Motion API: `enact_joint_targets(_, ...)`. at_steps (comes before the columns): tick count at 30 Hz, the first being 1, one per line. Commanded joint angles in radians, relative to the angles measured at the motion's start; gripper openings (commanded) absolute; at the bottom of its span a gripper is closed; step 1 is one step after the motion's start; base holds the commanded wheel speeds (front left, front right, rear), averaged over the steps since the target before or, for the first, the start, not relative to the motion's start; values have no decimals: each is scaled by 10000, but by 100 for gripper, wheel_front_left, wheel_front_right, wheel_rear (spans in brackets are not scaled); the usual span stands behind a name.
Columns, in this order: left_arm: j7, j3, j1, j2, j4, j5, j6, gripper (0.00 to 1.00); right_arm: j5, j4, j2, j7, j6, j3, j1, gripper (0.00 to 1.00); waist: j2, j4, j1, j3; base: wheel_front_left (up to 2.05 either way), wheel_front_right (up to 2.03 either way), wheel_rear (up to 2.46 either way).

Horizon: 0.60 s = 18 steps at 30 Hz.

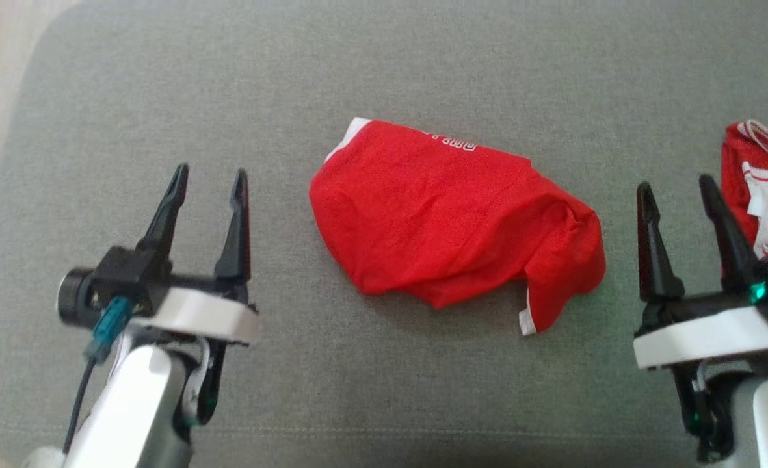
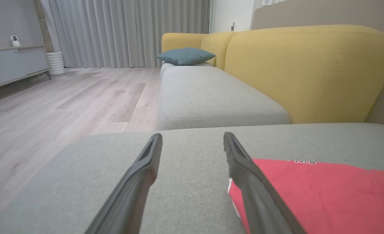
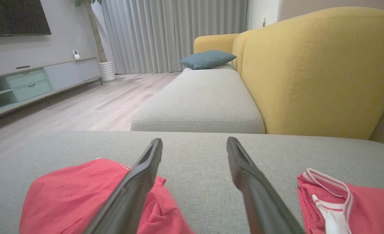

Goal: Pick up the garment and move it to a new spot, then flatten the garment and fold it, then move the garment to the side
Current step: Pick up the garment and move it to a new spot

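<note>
Our left gripper [image 1: 211,170] and right gripper [image 1: 675,182] hang spread wide and empty, flanking the red garment [image 1: 449,214], which lies bundled in the middle of the grey cushion [image 1: 162,78]. At the cushion's right edge sits a second red garment [image 1: 757,175]. Our wrist views add a yellow backrest [image 2: 309,71] and blue pillow [image 2: 185,56]; from above we see the garment's white hem [image 1: 527,322].

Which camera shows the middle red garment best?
The head view: the whole crumpled red garment shows from above. The left wrist view crops it at the frame edge; the right wrist view shows it low and partly cropped.
</note>
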Motion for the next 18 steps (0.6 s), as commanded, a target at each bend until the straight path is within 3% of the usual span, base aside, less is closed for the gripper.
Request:
enact_joint_targets(1, -113, 460, -81, 316, -434, -70, 37, 100, -67, -357, -55, 60, 65, 166, 116, 100, -1, 65, 0, -180, 0, 0, 0)
enact_joint_targets(18, -76, 384, 1155, 525, -629, -344, -67, 100, 183, -588, -55, 276, 65, -48, 1116, 100, -1, -149, 0, -1100, 0, 0, 0)
